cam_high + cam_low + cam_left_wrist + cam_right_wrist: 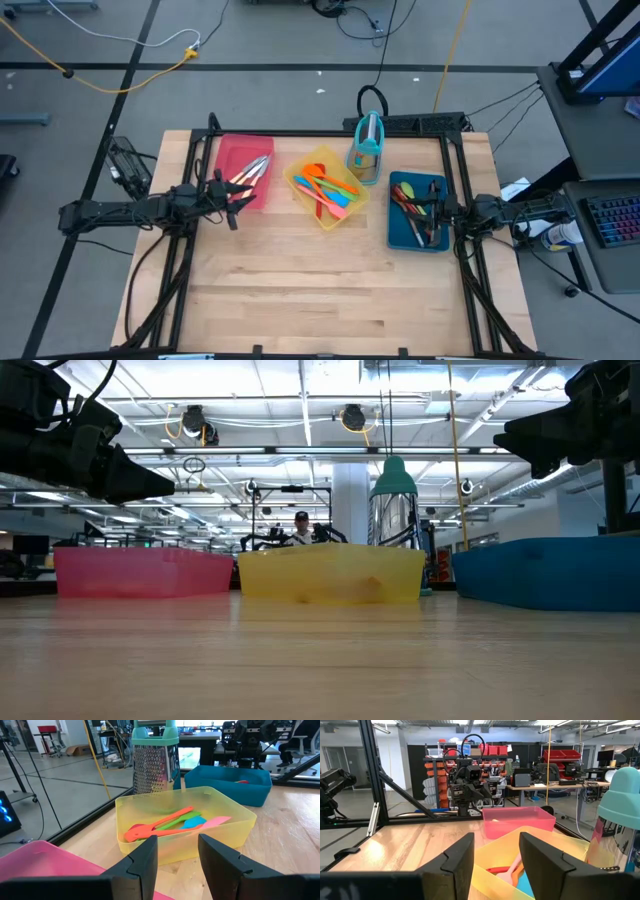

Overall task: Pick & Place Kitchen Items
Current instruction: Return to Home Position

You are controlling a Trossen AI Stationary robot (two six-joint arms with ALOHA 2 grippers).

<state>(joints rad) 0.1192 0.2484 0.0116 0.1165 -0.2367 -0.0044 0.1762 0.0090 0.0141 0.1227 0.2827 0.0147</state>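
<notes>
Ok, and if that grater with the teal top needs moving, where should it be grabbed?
I'd take the grater by its teal handle, coming straight down from above. It stands upright with the yellow tray and blue tray close by, so its lower sides look crowded, while the narrow handle rises clear of both. The left gripper and right gripper are both open.

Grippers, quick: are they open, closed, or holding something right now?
Left gripper: open, holding nothing, by the red tray.
Right gripper: open, holding nothing, by the blue tray.
</notes>
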